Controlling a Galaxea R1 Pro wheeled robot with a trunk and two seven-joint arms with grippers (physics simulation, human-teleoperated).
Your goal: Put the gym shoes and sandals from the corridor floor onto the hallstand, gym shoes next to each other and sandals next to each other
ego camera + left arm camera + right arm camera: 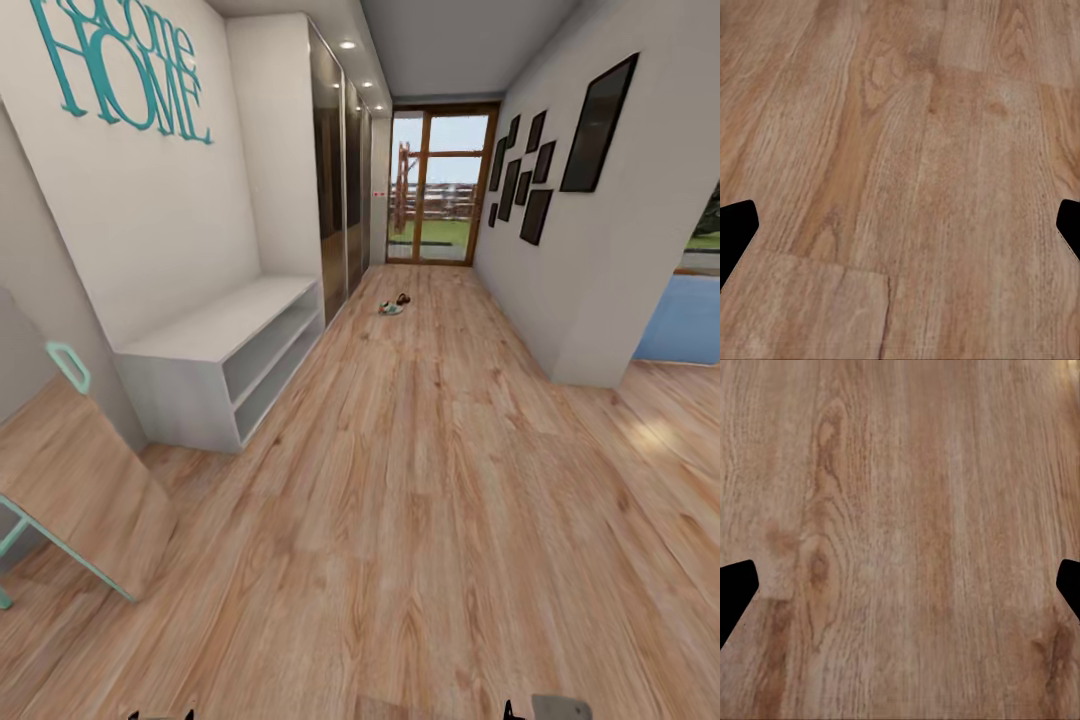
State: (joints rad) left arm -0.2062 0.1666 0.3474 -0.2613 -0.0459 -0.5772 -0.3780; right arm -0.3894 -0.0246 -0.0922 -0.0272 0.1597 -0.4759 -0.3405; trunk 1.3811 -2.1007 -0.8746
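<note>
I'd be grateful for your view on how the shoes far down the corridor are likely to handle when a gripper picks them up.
The shoes look small and low on the plank floor, so probably light and unlikely to roll. They are too distant to judge stiffness. They lie close together, so a grasp on one might nudge its neighbour across the smooth-looking wood.

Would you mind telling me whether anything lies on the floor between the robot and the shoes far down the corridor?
Nothing visible does: bare floor runs up to the shoes. The grey bench stays against the left wall, off that path.
</note>
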